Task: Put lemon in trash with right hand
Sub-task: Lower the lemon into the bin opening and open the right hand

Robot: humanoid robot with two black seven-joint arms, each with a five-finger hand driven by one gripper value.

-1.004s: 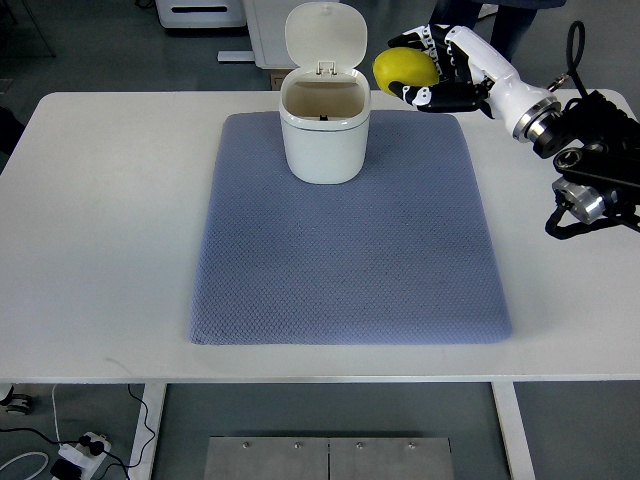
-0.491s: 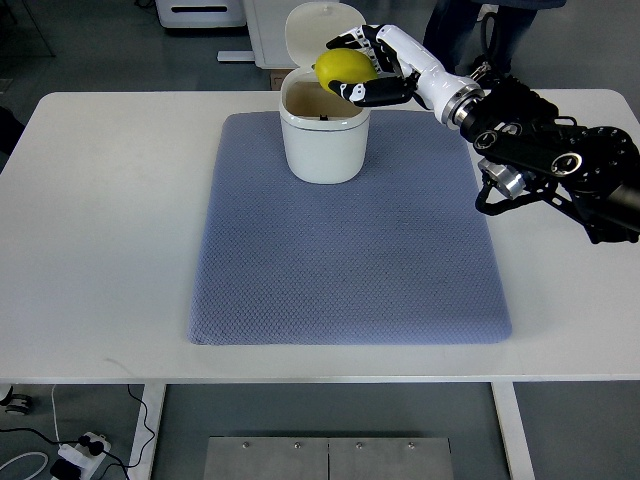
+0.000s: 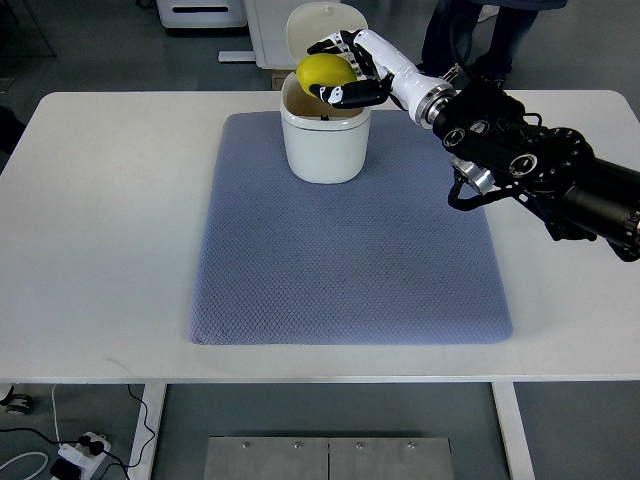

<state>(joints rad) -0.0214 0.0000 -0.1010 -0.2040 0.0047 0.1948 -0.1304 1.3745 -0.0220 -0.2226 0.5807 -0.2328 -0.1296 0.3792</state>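
Right hand [image 3: 345,72] is seen at the far side of the scene, fingers curled around the lemon [image 3: 322,72]; white and black fingers [image 3: 347,95] are wrapped under and over the fruit, so the lemon is gripped, not resting on anything; the arm [image 3: 530,165] is extended from the right edge, black jointed segments lying above the table's right portion, a white forearm section leading to the hand.

Lemon is held directly above the open mouth of the trash bin [image 3: 324,140], at about rim level; whether it touches the rim cannot be told; its yellow surface is seen against the raised lid [image 3: 312,20].

Trash bin is white, upright, lid hinged back on the far side; it is placed on the far edge of the blue-grey mat [image 3: 350,240], slightly left of the mat's centre line.

Mat is laid flat on the white table [image 3: 100,220].

A person's legs [image 3: 470,35] are visible beyond the table's far edge, right of the bin.
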